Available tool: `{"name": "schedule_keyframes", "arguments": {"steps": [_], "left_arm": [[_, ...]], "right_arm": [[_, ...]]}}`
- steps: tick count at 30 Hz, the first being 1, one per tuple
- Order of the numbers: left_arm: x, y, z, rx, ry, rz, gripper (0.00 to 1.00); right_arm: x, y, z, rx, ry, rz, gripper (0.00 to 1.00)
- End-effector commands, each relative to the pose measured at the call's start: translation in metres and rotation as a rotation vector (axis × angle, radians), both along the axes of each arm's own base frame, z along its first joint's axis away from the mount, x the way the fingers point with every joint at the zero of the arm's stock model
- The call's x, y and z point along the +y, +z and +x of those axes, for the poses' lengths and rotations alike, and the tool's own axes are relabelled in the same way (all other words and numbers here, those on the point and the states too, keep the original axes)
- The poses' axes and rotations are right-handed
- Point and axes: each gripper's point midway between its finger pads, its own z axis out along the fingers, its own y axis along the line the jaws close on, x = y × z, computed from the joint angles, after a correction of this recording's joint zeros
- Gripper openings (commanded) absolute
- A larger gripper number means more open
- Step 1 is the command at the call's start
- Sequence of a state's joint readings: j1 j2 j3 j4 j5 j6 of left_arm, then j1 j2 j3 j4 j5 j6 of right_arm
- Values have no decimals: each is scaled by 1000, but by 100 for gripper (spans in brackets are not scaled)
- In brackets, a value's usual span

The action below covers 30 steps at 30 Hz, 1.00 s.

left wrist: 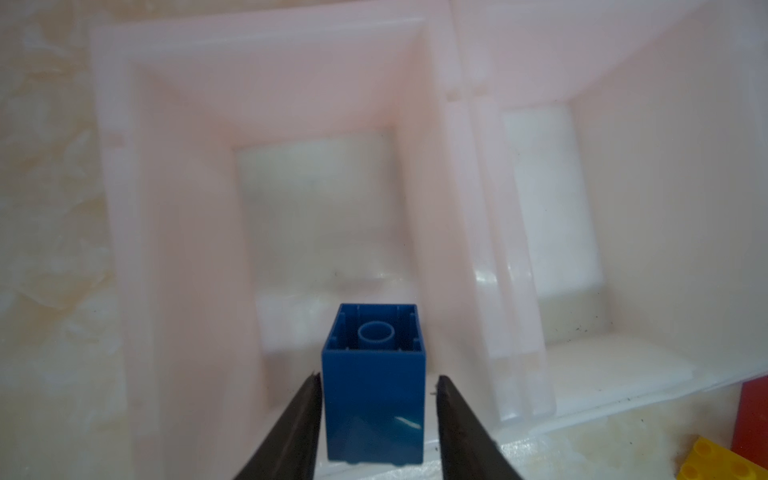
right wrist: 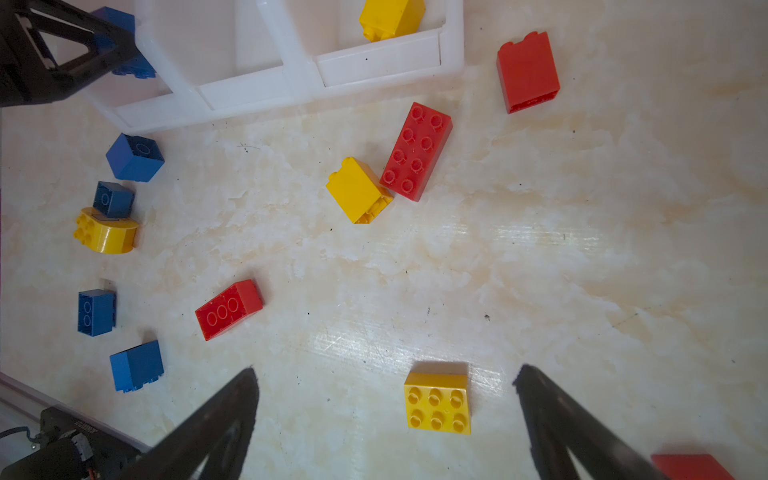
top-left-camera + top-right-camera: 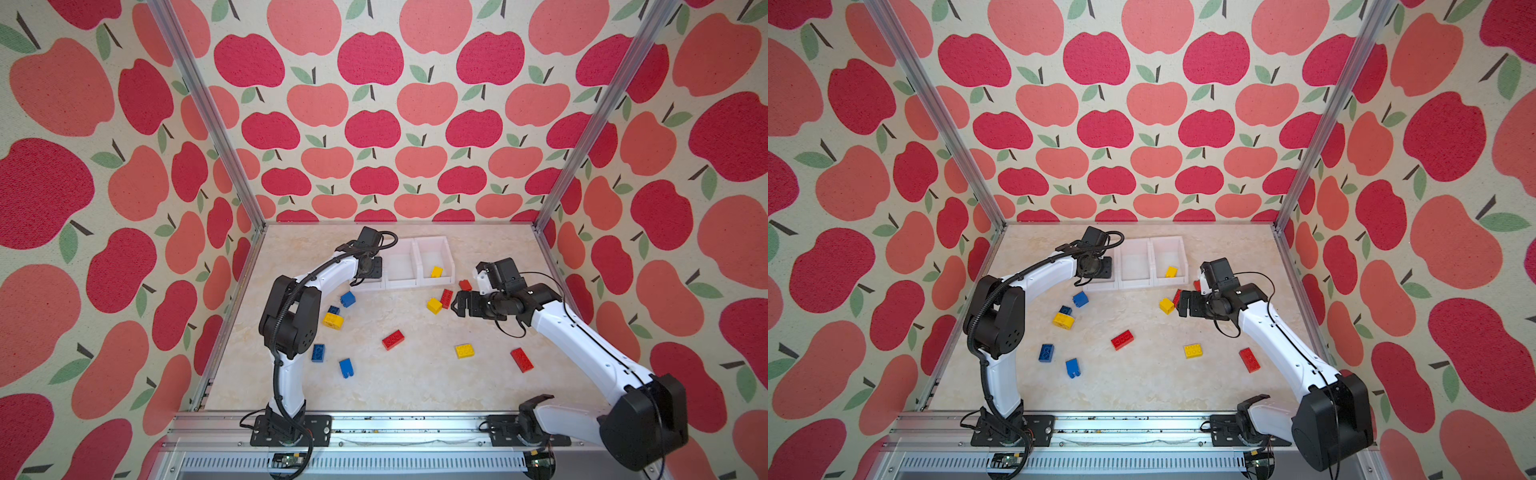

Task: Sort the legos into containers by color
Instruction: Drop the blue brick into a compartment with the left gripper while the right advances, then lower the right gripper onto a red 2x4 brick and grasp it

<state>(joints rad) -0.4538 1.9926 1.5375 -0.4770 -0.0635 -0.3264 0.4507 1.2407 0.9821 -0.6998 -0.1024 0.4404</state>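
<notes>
The containers (image 3: pixel 402 284) are white bins in a row at the back of the table. My left gripper (image 3: pixel 368 266) hangs over the leftmost bin (image 1: pixel 266 104). In the left wrist view a blue lego (image 1: pixel 374 395) sits between its open jaws (image 1: pixel 376 378), with a gap showing on each side. A yellow lego (image 3: pixel 436 272) lies in the rightmost bin (image 3: pixel 434 249). My right gripper (image 3: pixel 456 304) stands open above the table, empty. In the right wrist view a yellow six-stud lego (image 2: pixel 437 401) lies on the table between its fingers (image 2: pixel 385 370).
Loose legos lie on the marble table: blue ones (image 3: pixel 348 299) (image 3: pixel 318 353) (image 3: pixel 345 368) and a yellow one (image 3: pixel 333 320) on the left, a red one (image 3: pixel 393 339) in the middle, yellow (image 3: pixel 434 305) and red (image 3: pixel 446 298) (image 3: pixel 522 359) on the right.
</notes>
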Motion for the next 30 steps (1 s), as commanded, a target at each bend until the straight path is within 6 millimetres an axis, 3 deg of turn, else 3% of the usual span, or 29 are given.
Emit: {"name": "schedule_keyframes", "arguments": {"steps": [1,8,16,23,30], "left_arm": [[2,8,11,-37,15,1,61],[2,23,3,-68,21,-41,68],[3,46,-21,-110,5,-147,72],[15,67,-46,-131,11,-246,79],[35,71,-72,-123,40,-297,88]], "right_arm": [[-8,4,-4,8,-21,-10,99],[-16,-1,-5,35,-52,-15,99],[-33,-12,-14,100,-121,-43,99],[-72,-31,-37,195,-300,-70,99],[-112,-59,-67,320,-511,-90,99]]}}
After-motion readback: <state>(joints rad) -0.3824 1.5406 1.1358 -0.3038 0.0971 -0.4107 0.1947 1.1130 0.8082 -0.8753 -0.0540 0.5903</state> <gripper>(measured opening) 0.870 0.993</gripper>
